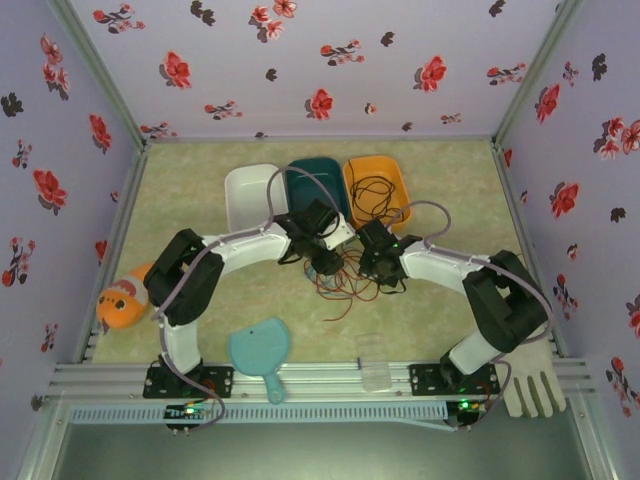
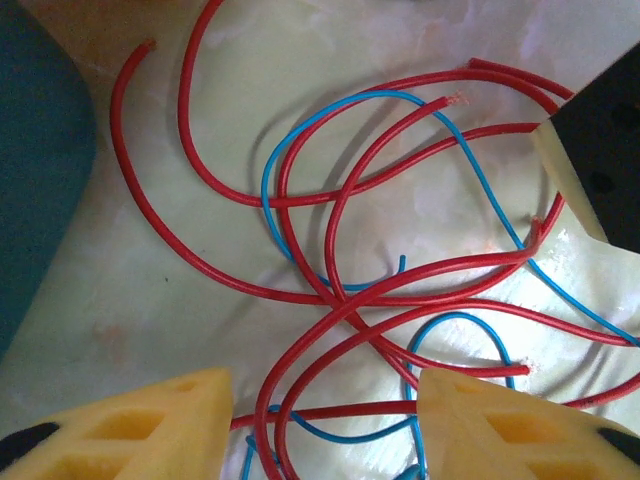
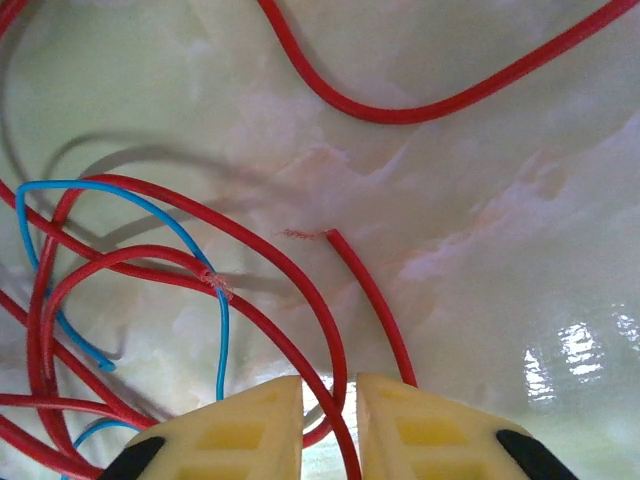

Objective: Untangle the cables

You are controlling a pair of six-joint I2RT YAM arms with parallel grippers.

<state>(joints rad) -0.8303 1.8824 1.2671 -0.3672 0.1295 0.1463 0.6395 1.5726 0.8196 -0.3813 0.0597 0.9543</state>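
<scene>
The job is not done yet. Most of the cables [image 1: 340, 278] lie in one messy pile in the middle of the table [image 1: 200, 180], between the two robot hands. Up close, the red cables [image 2: 440, 270] loop over and under each other, and the blue cables [image 3: 222, 340] weave in and out of them. A few loose red ends poke out, but the reds and blues are not pulled apart. Some black cables [image 1: 375, 195] sit on their own in the orange bin [image 1: 398, 172], so that part looks sorted. The left gripper [image 2: 320, 425] hangs low over the pile with its yellow fingers wide apart, and cables run across the gap with nothing pinched. The right gripper [image 3: 330, 430] has its fingers nearly together, with one red cable passing through the little gap. The fingertips are in view near the picture's bottom, and they do not squeeze it. There are no words, names or stickers to read anywhere.
</scene>
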